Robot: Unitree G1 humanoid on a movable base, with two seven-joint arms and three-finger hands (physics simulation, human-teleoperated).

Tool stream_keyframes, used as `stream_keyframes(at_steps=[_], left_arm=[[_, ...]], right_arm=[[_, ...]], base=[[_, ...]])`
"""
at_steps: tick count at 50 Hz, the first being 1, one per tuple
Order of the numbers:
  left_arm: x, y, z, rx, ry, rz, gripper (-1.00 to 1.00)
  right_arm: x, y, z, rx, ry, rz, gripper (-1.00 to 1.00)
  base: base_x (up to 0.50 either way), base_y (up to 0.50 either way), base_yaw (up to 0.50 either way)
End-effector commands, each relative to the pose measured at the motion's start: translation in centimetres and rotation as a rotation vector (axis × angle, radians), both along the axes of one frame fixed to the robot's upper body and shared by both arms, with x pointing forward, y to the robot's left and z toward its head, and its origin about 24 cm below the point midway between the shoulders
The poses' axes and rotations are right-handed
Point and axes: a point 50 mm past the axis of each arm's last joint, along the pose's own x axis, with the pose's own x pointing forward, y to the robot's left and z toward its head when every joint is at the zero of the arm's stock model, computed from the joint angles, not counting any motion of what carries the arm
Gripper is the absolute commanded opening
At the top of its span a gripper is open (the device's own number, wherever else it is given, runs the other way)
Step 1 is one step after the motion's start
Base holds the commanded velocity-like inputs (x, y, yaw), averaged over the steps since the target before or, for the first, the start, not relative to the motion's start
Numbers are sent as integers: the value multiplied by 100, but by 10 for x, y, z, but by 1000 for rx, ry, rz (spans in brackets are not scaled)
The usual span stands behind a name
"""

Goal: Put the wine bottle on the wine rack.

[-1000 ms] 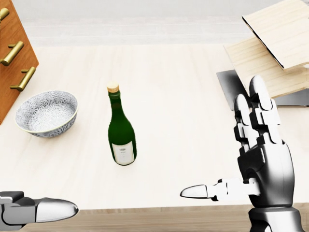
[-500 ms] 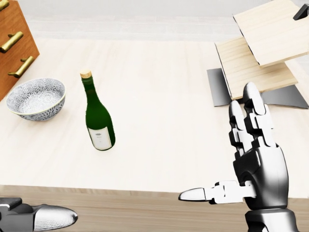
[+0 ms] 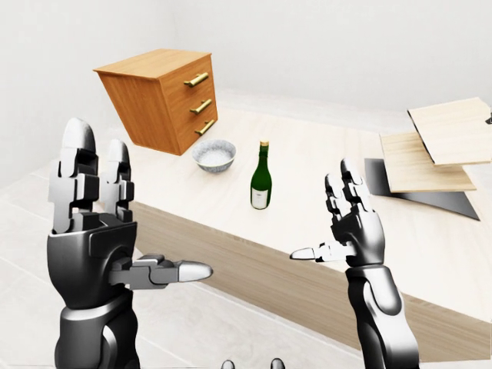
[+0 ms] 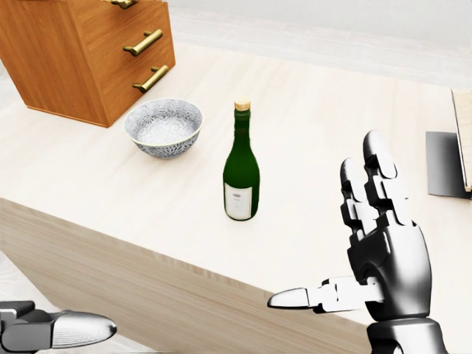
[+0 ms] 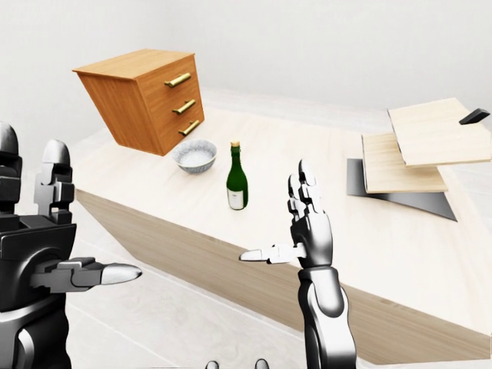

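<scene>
Fingers straight up, thumbs out sideways — both the left hand [image 3: 91, 231] and the right hand [image 3: 354, 223] are spread wide and hold nothing. The wine bottle [image 4: 241, 171] stands upright on the pale wooden table [image 4: 96, 184], just right of the patterned bowl [image 4: 163, 127] (the wine rack [image 5: 411, 150] sits well apart to its right).

A dark green glass wine bottle [image 4: 241, 166] with a tan cork-coloured top and a pale label low on its body stands upright on the light wooden tabletop, just left of centre in the head view. The wine rack of pale wooden slabs [image 3: 438, 150], two tilted boards stacked over a flat dark grey base plate, sits at the right edge of the left-eye view, well apart from the bottle.
</scene>
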Motion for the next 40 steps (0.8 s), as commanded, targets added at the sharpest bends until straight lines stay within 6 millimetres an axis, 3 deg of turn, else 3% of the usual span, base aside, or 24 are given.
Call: stream_keyframes(at_steps=[1, 7, 31, 40], left_arm=[[-2, 1, 4, -15, -25, 0, 100], [0, 1, 2, -12, -10, -1, 100], [0, 2, -1, -21, 2, 3, 100], [7, 3, -13, -26, 66, 1, 100]], right_arm=[[1, -1, 0, 15, 1, -14, 100], [-3, -1, 3, 8, -12, 4, 100], [0, 8, 2, -10, -9, 24, 100], [3, 10, -3, -9, 13, 31, 100]], base=[[0, 0, 50], [1, -3, 4], [26, -42, 0], [0, 0, 0]])
